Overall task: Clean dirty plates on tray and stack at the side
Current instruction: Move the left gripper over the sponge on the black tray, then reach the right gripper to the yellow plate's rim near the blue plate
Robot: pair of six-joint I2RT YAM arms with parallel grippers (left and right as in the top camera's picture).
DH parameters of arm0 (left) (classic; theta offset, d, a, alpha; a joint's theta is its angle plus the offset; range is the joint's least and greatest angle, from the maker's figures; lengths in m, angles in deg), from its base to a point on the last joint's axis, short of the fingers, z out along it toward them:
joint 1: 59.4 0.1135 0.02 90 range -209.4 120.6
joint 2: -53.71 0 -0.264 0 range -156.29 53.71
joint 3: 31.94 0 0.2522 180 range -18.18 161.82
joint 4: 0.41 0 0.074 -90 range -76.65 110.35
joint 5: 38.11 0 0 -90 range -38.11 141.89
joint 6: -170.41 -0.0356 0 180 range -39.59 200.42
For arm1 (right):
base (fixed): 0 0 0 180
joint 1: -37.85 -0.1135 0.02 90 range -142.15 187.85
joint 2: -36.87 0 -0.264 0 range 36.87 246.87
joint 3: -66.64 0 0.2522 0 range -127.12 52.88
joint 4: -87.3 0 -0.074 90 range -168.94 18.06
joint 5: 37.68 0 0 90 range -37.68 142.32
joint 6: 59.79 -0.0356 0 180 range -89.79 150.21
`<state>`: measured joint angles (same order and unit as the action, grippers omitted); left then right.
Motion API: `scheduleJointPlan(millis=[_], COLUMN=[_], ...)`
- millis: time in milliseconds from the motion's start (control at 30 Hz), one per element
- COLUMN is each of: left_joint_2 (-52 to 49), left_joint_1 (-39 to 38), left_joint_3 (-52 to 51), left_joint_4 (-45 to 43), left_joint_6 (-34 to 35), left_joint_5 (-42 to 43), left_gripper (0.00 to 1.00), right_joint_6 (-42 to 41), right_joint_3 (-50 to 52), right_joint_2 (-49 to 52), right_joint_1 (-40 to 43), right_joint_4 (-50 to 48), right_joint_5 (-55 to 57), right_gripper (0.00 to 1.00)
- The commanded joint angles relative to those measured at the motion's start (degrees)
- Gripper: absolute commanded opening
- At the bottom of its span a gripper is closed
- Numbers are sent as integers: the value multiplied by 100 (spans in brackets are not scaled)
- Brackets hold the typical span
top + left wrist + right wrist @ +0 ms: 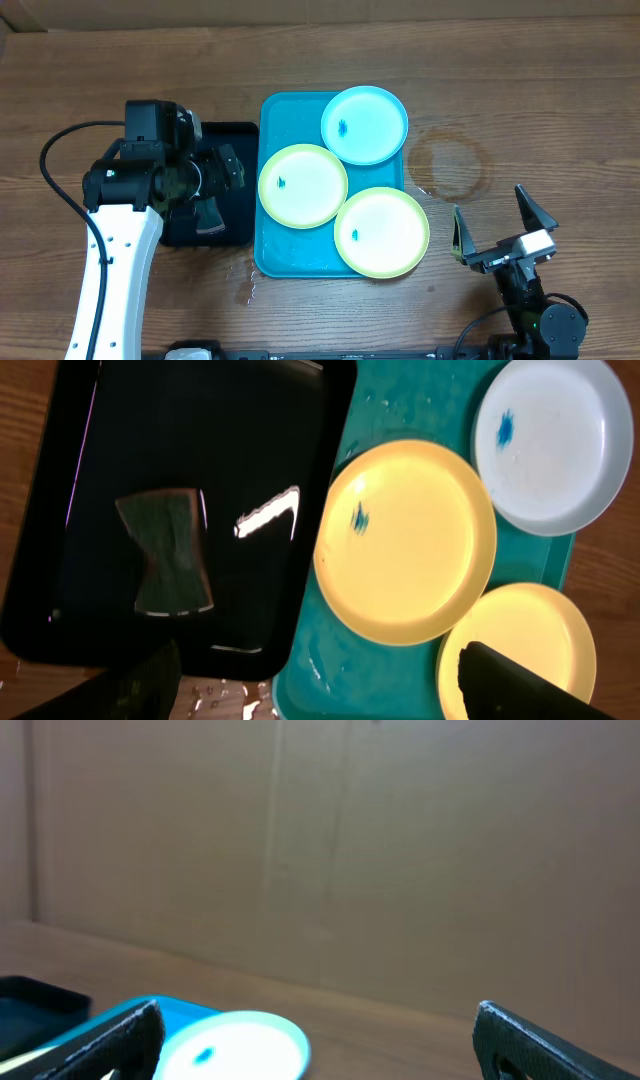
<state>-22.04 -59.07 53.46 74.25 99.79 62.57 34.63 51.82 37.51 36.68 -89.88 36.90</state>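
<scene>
The turquoise tray [272, 112] lies mid-table and holds all three plates. The light blue plate [365, 125] sits at its far right with a blue smudge. One yellow-green plate [303, 186] with a smudge lies at the left, and another [382, 232] at the near right. My left gripper [222, 190] is open and empty above the black tray, left of the plates. In the left wrist view my open jaws [320, 695] frame the tray [400, 405] and the plates [405, 540]. My right gripper [495, 232] is open and empty, right of the tray. The blue plate [235, 1045] shows in the right wrist view.
A smaller black tray [240, 135] lies against the turquoise tray's left side, with a dark sponge [165, 552] in it. Water drops [245, 285] lie on the wood near the tray's front left corner. A ring-shaped stain [445, 165] marks the table right of the tray.
</scene>
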Motion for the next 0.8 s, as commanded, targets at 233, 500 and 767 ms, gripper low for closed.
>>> scheduleJointPlan(millis=[233, 500, 767], left_joint_2=[404, 837, 835], left_joint_1=[-37, -37, -37], left_joint_3=[498, 782, 782], left_joint_4=[-149, 275, 730], left_joint_6=[-52, -267, -345], left_joint_5=[-94, -105, -105], left_gripper=[89, 97, 100], right_joint_6=[-1143, -1521, -1620], right_joint_3=[-1958, -5396, -8061], right_joint_2=[1300, 4291, 7082], right_joint_1=[28, 26, 26], right_joint_4=[901, 3073, 4843], right_joint_5=[-313, -1043, -3126], right_gripper=[100, 100, 100])
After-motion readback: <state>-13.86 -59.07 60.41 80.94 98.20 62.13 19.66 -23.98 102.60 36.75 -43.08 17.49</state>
